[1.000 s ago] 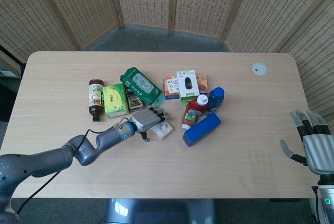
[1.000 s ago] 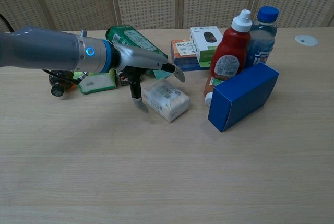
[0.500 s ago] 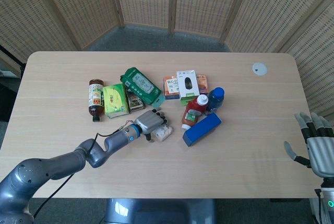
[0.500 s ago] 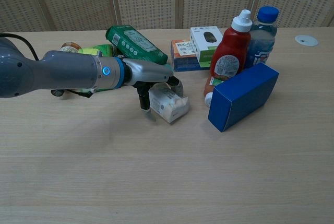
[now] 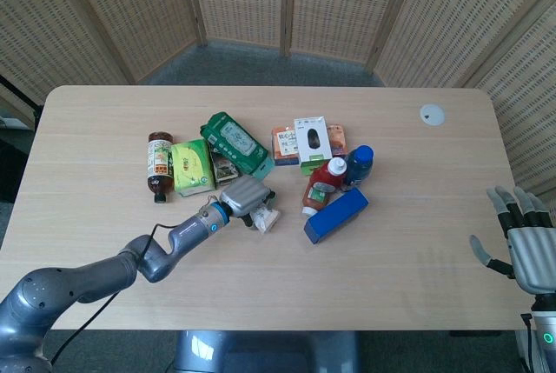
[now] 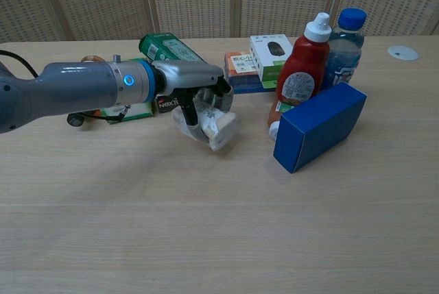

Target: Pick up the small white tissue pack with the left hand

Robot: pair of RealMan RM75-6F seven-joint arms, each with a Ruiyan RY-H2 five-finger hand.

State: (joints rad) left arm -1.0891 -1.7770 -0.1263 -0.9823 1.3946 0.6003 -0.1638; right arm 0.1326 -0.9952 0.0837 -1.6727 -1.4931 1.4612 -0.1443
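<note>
Woven cane screens were seen behind a pale wooden counter [image 5: 417,243] on which a cluster of groceries had been crowded toward the middle. At the near edge of that cluster, the small white tissue pack [image 6: 218,127] was held by the left hand [image 6: 199,102], whose fingers were curled over its top and sides while the forearm reached in low from the robot's left. In the chest view the pack was tilted, one corner dipping toward the wood; it appeared to be lifted clear of the surface, though whether that corner was touching could not be settled from either camera.

The approach from the open side of the counter was judged sensible, since the pack was hemmed in by a green wipes packet [image 5: 233,142] behind it and a blue box [image 6: 319,125] near on the far side, with a red ketchup bottle [image 6: 300,68] and a blue-capped water bottle [image 6: 343,47] standing just beyond the box. A grip from above kept the fingers off those neighbours.

The right hand [image 5: 526,249] was kept well apart at the counter's edge, fingers spread and nothing held, evidently parked out of the way of the one-handed job. The grasp looked made, with a clean raise the remaining step.
</note>
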